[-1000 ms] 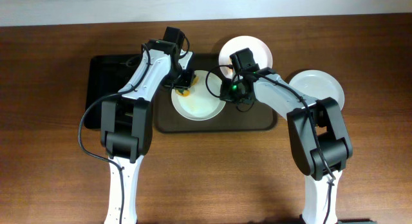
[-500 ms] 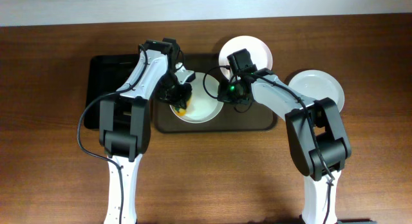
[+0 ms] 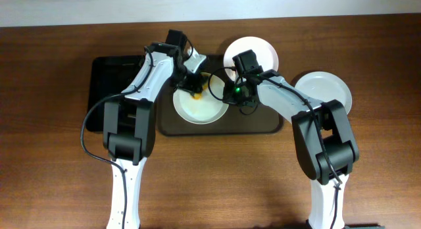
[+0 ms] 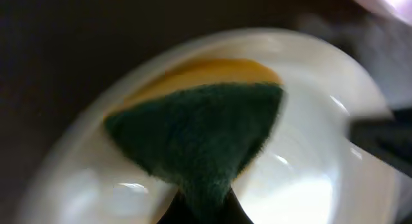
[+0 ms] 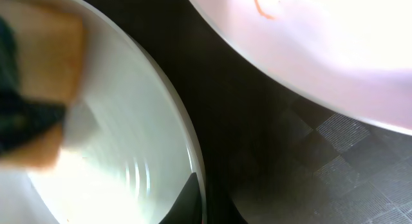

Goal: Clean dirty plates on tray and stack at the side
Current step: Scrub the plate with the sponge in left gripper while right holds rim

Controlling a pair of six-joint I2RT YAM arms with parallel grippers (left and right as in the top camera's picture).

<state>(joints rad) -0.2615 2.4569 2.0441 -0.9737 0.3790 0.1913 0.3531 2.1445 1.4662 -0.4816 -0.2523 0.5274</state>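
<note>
**Overhead view.** I see the brown tray (image 3: pixel 263 127) lying on the desk (image 3: pixel 52 156), with a smaller black tray (image 3: pixel 108 77) just beside its left end. The middle plate (image 3: pixel 200 109) sits inside the brown tray. A far plate (image 3: pixel 258 50) overlaps the tray's far rim. A third plate (image 3: pixel 323 91) rests on the desk to the right, off the tray. My left hand (image 3: pixel 192 86) is over the far edge of the middle plate and presses a sponge (image 3: pixel 195 95) onto it. My right hand (image 3: pixel 227 91) is at that plate's right rim.

**Left wrist view.** The left hand (image 4: pixel 199 212) is clenched on the sponge (image 4: pixel 199 130), dark green face toward the camera, yellow layer behind. The sponge touches the inside of the middle plate (image 4: pixel 309 185). The picture is blurred.

**Right wrist view.** The right hand (image 5: pixel 193 201) is clenched on the rim of the middle plate (image 5: pixel 129 153), with a finger on either side of the edge. The sponge (image 5: pixel 45 89) shows at the left, on the plate. The far plate (image 5: pixel 335 50) fills the upper right and bears a small orange smear (image 5: pixel 264 5). The tray (image 5: pixel 257 159) floor shows dark between the two plates.
</note>
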